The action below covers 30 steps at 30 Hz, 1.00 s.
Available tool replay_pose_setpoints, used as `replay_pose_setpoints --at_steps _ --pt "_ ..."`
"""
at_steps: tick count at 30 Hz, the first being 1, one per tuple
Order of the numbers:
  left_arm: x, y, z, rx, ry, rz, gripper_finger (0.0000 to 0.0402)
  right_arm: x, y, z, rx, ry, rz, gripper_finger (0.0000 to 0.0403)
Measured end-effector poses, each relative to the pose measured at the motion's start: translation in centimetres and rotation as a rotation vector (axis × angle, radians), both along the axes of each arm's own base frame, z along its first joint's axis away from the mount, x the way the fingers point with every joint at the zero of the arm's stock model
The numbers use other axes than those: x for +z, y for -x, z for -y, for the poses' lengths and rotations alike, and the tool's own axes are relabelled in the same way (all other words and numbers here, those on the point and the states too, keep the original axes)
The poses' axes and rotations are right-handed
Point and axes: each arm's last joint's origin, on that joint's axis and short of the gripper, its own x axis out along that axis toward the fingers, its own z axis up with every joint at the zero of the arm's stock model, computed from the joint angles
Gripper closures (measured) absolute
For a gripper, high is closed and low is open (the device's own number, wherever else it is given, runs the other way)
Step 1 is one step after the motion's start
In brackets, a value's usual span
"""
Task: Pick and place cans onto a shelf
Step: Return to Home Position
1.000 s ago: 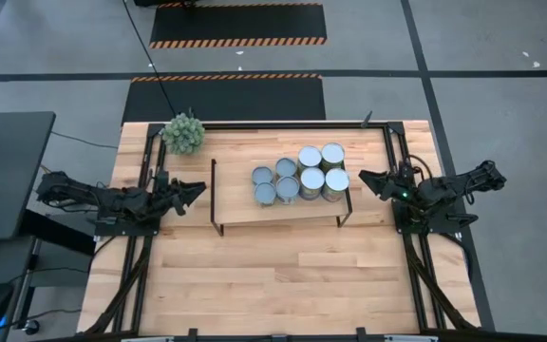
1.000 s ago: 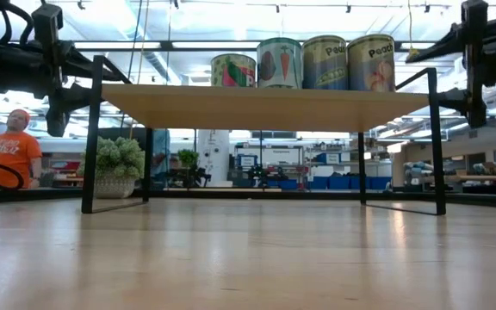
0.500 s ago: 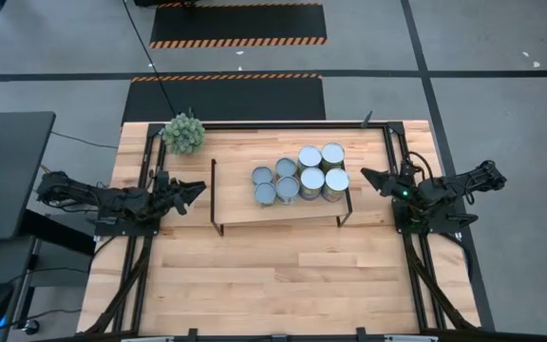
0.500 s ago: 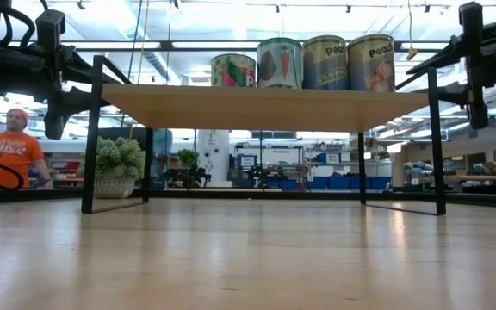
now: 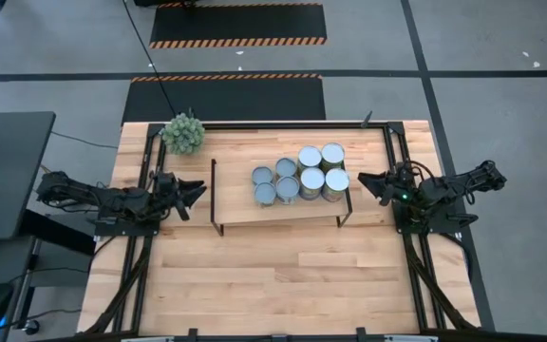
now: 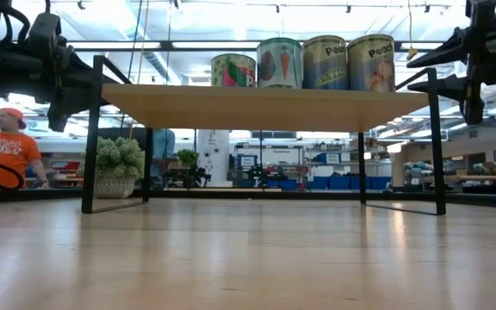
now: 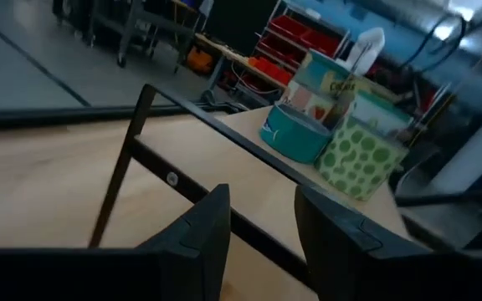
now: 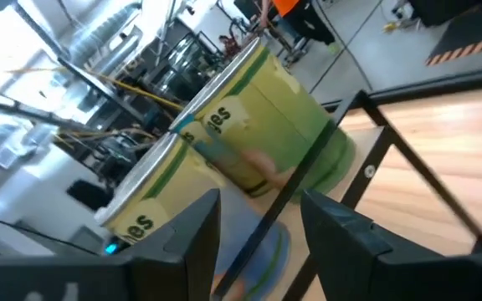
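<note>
With all 8 cans (image 5: 300, 175) on the shelf (image 5: 235, 204), the left pincer (image 5: 198, 188) has eased off its left end, the right pincer (image 5: 364, 180) hangs by its right end, both apart and empty: placing looks done.

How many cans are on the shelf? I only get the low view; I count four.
Observer: Eight. High view: four cylindrical tins with silvery-white tops and four smaller tins with blue-grey tops, clustered on the light-wood shelf.
Operator: Gripper on my left?
Observer: The left gripper; high view puts it off the shelf end nearest the green ball-shaped plant.
Operator: Holding anything?
Observer: No. Wrist views show it and the right gripper open, empty.
</note>
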Motion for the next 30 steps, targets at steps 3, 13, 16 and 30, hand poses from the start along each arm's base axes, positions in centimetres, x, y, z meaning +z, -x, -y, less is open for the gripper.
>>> replay_pose_setpoints --at_steps 3,13,16,30 --pt "-0.01 0.00 0.01 -0.004 -0.050 -0.025 0.0260 -0.23 0.02 0.01 -0.002 0.067 -0.054 0.0229" --pt "-0.01 -0.01 0.02 -0.016 -0.148 -0.074 0.0260 -0.73 0.00 -0.08 0.056 0.403 -0.258 0.0229" --pt "0.05 -0.02 0.04 -0.019 -0.150 -0.067 0.0260 -0.73 0.01 -0.07 0.064 0.568 -0.336 0.0229" --pt "0.22 -0.03 0.04 -0.018 -0.146 -0.049 0.0260 -0.72 0.00 -0.07 0.070 0.677 -0.387 0.0228"
